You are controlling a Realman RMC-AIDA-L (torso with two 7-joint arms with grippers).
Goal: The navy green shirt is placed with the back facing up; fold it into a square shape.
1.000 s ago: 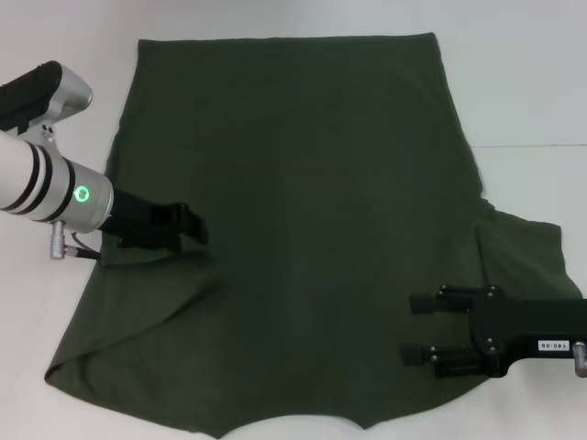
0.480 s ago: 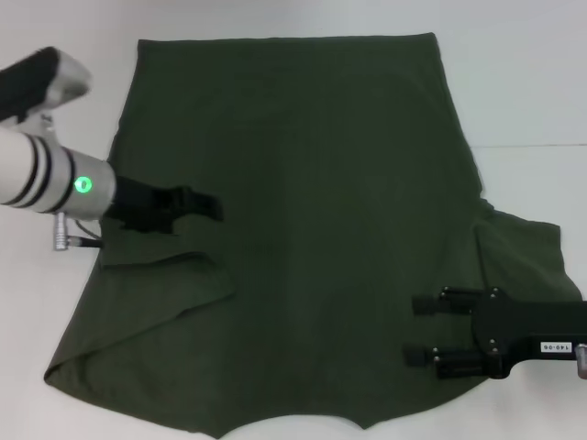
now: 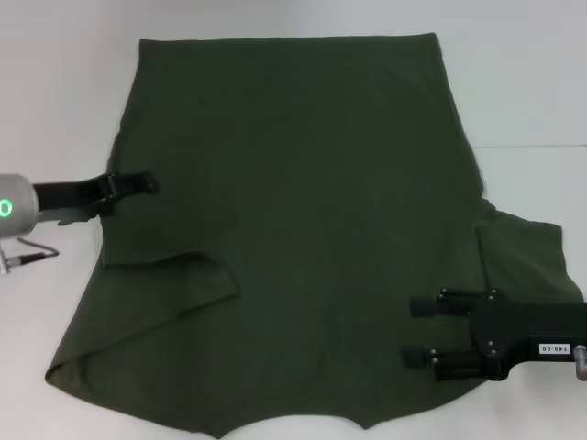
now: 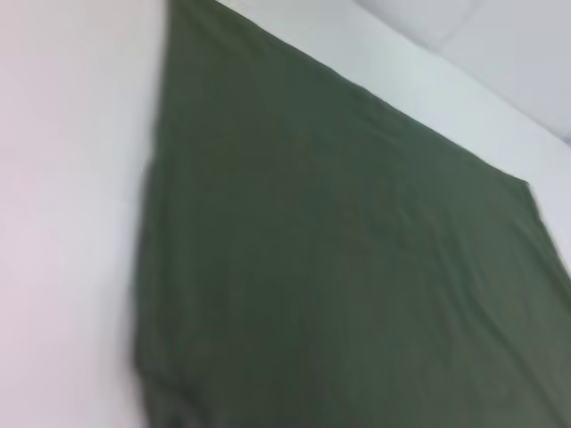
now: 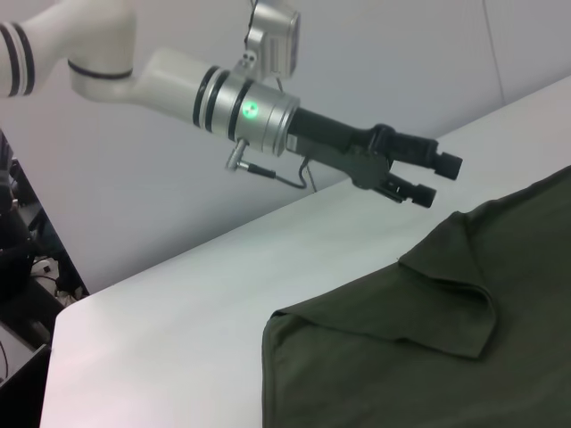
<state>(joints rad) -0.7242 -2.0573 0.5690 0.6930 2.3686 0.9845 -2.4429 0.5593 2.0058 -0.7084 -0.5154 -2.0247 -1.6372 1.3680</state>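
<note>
Shirt: the navy green shirt (image 3: 303,229) lies spread out, back up, on the white table (image 3: 523,82). It covers most of the middle.

Left sleeve: the sleeve flap (image 3: 174,284) on the robot's left is folded in over the body of the shirt. It lies a bit loose and bumpy.

Left claw: the left gripper (image 3: 124,188) hangs above the left edge of the shirt. Its fingers are wide apart and hold nothing.

What changed: a moment ago the left gripper was farther in over the shirt, near the flap. Now it has pulled back out to the side and has gone up.

Right claw: the right gripper (image 3: 424,330) hangs well above the right side near the bottom, beside the right sleeve (image 3: 527,252). Its fingers are spread and hold no cloth. It has not moved.

What it means: the left sleeve fold looks done. The right sleeve is still sticking out, so that side probably comes next.
</note>
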